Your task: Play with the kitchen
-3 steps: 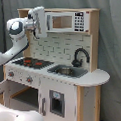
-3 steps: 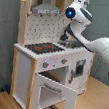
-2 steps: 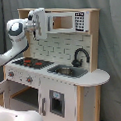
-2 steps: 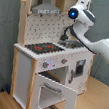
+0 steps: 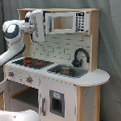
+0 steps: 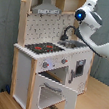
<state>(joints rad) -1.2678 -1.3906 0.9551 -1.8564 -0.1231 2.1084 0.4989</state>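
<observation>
Both exterior views show the gripper (image 5: 41, 29) raised by the toy microwave (image 6: 46, 9), probably reaching there; finger spacing unreadable.

Count as follows: one kitchen (image 5: 62, 46) is standing on site, and one arm (image 5: 11, 37) is hovering at its top. The first exterior view is showing one hob (image 5: 19, 62) carrying two red rings (image 5: 28, 60), one sink (image 5: 66, 71), one faucet (image 5: 79, 56), one microwave (image 5: 65, 21), one dispenser panel (image 5: 56, 103) and two knobs (image 5: 30, 79) on the front. The second exterior view is showing one hood (image 6: 46, 8) and one oven door (image 6: 54, 93) hanging open, with the two knobs appearing there too
</observation>
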